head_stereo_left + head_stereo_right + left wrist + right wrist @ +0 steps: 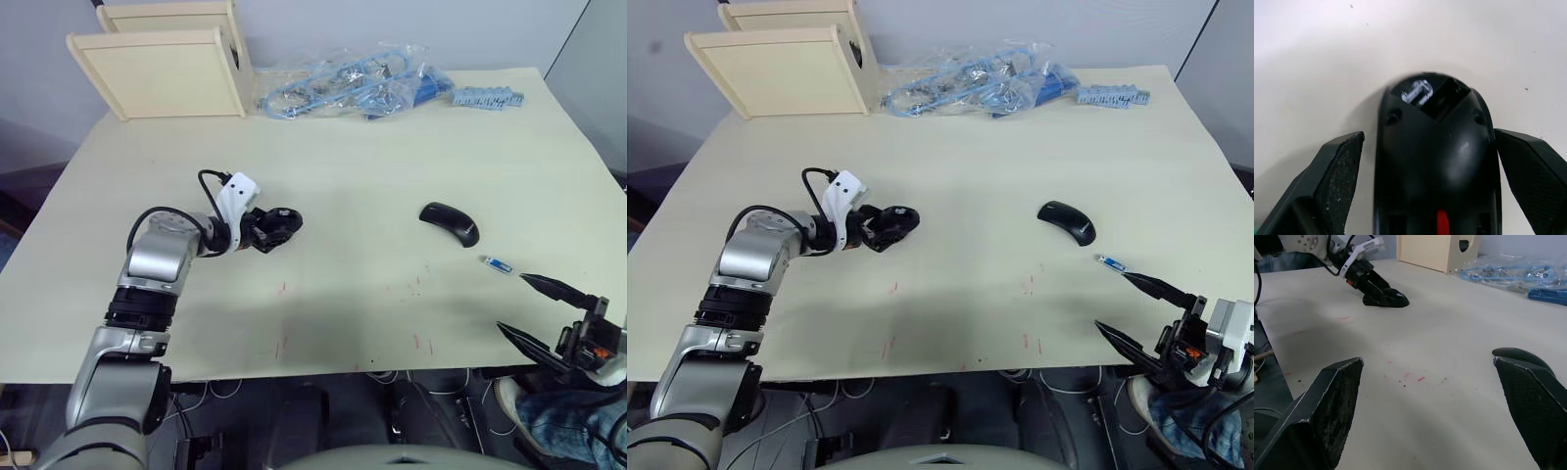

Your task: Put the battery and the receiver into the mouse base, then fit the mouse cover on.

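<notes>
Left claw [277, 227], spread, straddles the mouse base [1437, 156]; right claw [554, 313], spread, hangs near the battery [499, 263]. Steady the base before loading the battery.

Mouse base [277, 226] table's left; mouse cover [450, 222], battery [499, 264] right.

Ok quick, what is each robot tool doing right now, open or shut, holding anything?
Left tool: open, fingers either side of the mouse base, not clamped.
Right tool: open, holding nothing, near the battery.
</notes>
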`<state>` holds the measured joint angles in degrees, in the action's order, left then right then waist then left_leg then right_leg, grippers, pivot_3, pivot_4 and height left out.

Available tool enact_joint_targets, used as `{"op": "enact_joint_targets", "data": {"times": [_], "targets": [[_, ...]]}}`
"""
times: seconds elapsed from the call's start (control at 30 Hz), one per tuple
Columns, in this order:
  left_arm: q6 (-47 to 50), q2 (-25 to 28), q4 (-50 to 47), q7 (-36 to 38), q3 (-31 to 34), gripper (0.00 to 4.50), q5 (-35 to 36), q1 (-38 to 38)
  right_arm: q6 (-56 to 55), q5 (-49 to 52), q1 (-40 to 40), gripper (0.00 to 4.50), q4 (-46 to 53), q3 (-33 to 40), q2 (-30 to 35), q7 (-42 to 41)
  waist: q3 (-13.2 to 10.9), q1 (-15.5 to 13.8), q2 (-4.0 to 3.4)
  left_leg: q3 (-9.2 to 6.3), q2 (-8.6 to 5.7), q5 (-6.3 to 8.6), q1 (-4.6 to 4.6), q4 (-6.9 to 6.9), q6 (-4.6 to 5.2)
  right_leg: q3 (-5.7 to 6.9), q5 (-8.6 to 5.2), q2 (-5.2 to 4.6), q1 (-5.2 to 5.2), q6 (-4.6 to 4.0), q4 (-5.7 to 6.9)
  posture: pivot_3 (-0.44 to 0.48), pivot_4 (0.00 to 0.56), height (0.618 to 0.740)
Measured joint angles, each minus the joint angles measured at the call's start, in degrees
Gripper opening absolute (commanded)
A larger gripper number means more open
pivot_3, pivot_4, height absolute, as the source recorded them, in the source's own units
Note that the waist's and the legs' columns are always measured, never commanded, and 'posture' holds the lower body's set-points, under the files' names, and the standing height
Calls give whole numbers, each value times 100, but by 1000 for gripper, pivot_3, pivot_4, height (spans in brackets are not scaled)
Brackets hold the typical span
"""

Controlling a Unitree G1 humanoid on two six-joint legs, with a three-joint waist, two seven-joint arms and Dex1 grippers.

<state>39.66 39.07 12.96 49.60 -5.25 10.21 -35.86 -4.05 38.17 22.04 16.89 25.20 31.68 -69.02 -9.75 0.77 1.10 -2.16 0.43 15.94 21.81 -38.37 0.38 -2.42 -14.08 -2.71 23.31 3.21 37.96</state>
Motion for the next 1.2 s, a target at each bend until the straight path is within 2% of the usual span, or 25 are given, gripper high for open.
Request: {"op": "enact_joint_targets", "data": {"times": [0.07,0.17,0.2,0.23,0.27,0.47,0.63,0.87,1.0,1.2], "targets": [[8,0,0,17,-11,4453,-10,-1,-6,0,13,4500,1,-1,-3,20,0,0,0,-1,0,0,0,0,0,0,0,0,0,0,0,0,150,740],[12,4,4,33,-80,3710,-77,-1,-32,-1,16,4500,1,-12,-16,51,0,-1,0,-1,0,0,1,0,0,0,0,0,0,0,0,0,150,740],[13,6,10,46,-116,3274,-104,-1,-40,-2,17,4500,1,-23,-22,60,0,-1,0,-1,0,0,1,0,0,0,0,0,0,0,0,0,150,740],[14,14,10,52,-116,3020,-106,-2,-40,-2,17,4500,1,-31,-23,62,0,-1,0,-1,0,0,0,0,0,1,0,0,0,0,0,0,150,740],[13,20,10,59,-117,2949,-110,-3,-41,-3,17,4500,1,-38,-23,64,0,-1,0,-1,0,0,0,0,0,0,0,0,0,0,0,0,150,740],[-18,62,8,115,-144,2952,-149,1,-43,-12,16,4500,1,-77,-26,70,0,1,0,-1,0,0,0,0,0,0,0,0,0,0,1,0,150,740],[-28,205,-304,438,-45,2952,75,210,-43,-12,20,4500,0,-81,-23,68,0,4,0,-1,1,0,1,0,0,0,0,0,0,0,0,0,150,740],[-67,794,-2090,1455,206,2952,900,1098,12,-1,-15,4500,-7,-109,79,52,0,-6,-3,5,4,0,0,0,0,-4,-1,-2,1,0,1,0,150,740],[-125,884,-2824,1542,27,2952,973,1415,24,0,-69,4500,-29,-121,198,-32,0,-12,-3,4,3,0,1,-2,0,-4,-1,-1,1,0,0,0,150,740],[-10,812,-3589,1217,-417,2952,904,1596,108,13,-86,4500,-72,-122,411,-187,0,-8,-3,5,3,0,1,-2,0,-6,-1,0,1,0,0,0,150,740]]}}
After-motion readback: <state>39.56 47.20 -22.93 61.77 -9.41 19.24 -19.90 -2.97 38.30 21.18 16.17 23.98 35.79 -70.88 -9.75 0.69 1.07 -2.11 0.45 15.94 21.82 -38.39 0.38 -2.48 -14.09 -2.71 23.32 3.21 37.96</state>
